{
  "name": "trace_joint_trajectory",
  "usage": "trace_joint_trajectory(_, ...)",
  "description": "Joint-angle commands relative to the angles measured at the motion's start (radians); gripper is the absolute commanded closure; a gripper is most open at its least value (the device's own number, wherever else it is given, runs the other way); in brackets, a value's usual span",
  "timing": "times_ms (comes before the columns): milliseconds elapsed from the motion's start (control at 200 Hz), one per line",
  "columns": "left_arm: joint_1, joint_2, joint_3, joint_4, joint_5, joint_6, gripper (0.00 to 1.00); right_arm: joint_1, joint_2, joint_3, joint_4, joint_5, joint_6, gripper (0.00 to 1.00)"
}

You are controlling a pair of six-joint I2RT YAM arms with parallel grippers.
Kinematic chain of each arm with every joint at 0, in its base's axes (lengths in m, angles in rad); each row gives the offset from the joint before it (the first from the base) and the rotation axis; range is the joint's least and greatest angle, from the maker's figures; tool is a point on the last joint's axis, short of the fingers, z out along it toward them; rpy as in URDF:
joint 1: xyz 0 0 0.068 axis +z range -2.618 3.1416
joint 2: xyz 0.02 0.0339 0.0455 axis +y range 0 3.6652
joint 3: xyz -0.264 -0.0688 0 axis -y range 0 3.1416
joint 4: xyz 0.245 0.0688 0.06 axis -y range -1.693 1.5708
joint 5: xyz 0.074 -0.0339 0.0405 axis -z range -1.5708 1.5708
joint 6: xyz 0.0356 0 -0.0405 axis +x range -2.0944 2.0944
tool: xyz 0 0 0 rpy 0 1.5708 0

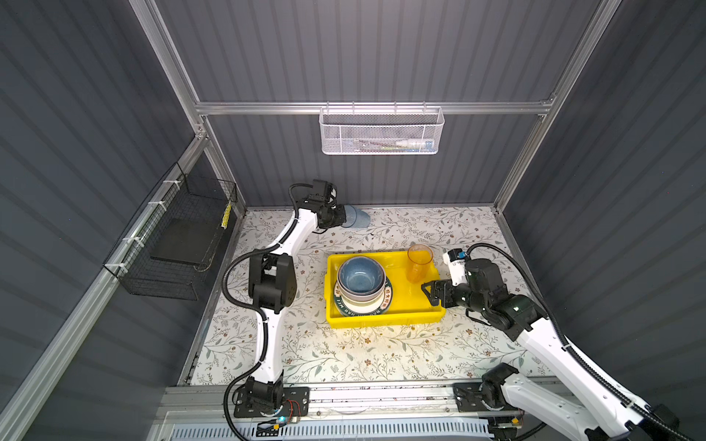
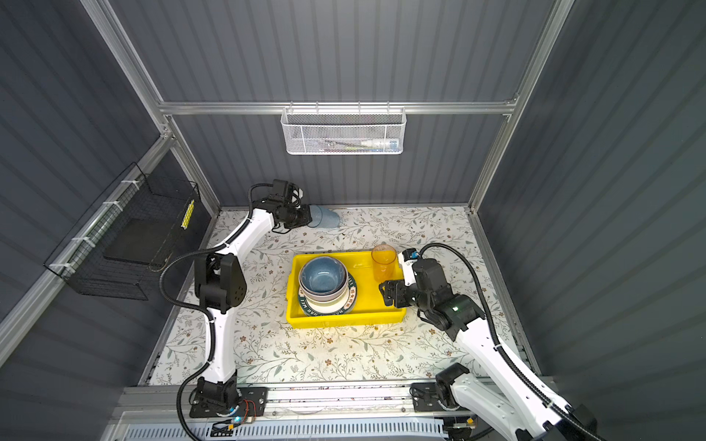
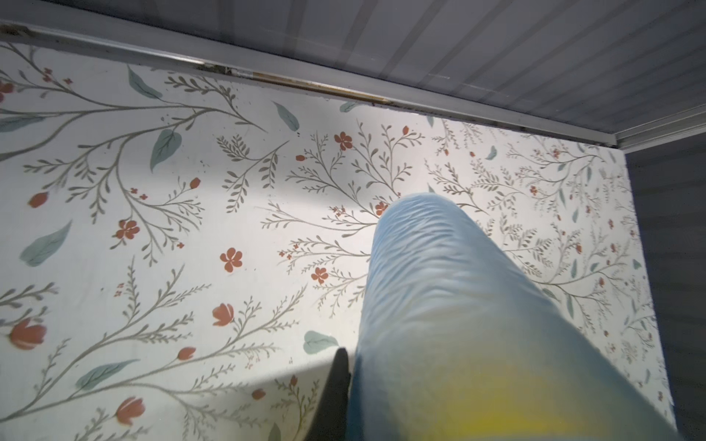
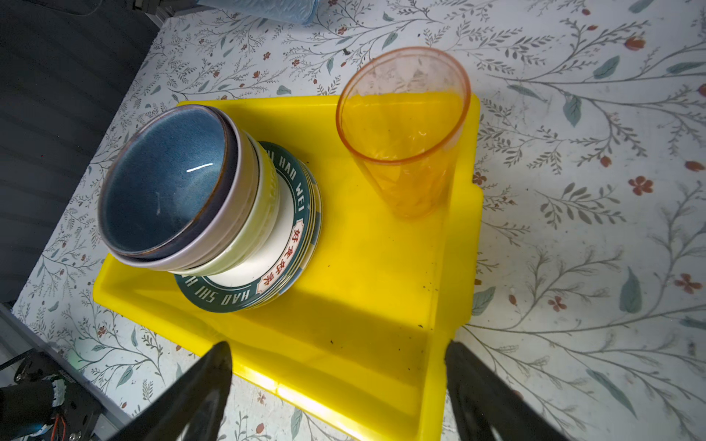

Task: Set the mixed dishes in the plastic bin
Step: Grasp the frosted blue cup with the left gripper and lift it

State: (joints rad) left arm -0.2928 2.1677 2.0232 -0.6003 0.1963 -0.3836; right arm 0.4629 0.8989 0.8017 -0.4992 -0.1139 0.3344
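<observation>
**Inspector:** Which step is in hand?

**Operator:** By my judgement, pickup of the last piece, the blue tumbler (image 1: 359, 219). It is at the far edge of the table (image 1: 344, 355), close to the back wall and well apart from the yellow bin (image 1: 382, 322). The left gripper (image 1: 339, 217) is clamped on one end of it. The tumbler lies over on its side and juts out past the jaws. In the left wrist view one black finger (image 3: 338, 378) presses against the cup wall; the other is hidden behind it.

**Inspector:** Is it clear of the table?

**Operator:** Yes, it is lifted clear.

**Inspector:** Recommended handling?

**Operator:** Keep it raised while travelling and turn it upright on the way. Set it down on the bare floor of the bin, in front of the orange tumbler (image 1: 419, 263) standing in the far right corner. Keep off the stack on the bin's left side — blue bowl (image 1: 361, 273) uppermost, nested in the lilac bowl (image 4: 246, 191) and green bowl (image 4: 269, 206), all on the green-lettered plate (image 1: 384, 305). The tumbler's wall looks thin and rippled, so a grip at one end may let it swing or slip.

**Inspector:** And the other arm?

**Operator:** The right gripper (image 1: 429, 292) hovers over the bin's right rim, jaws wide apart and empty. It sits near the drop zone — a possible conflict, so I would advise withdrawing it first.
</observation>
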Motion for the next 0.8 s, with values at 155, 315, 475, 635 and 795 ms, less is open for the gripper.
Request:
trace_joint_trajectory(155,-0.037,-0.281,-0.140,0.026,-0.111,0.025,1.00,0.032,0.063,0.154,-0.041,-0.027,0.016,0.15)
trace_joint_trajectory(315,-0.138,-0.425,-0.228,0.027,-0.283,0.078,1.00,0.086,0.112,0.257,-0.067,-0.005,-0.001,0.16)
trace_joint_trajectory(475,-0.243,-0.515,-0.291,0.019,-0.416,0.083,0.99,0.143,0.175,0.368,-0.078,0.024,0.006,0.16)
trace_joint_trajectory(635,-0.351,-0.547,-0.299,-0.024,-0.530,0.084,0.99,0.181,0.248,0.470,-0.066,0.053,0.023,0.19)
trace_joint_trajectory(795,-0.438,-0.554,-0.290,-0.072,-0.603,0.066,0.99,0.197,0.325,0.564,-0.068,0.097,0.039,0.25)
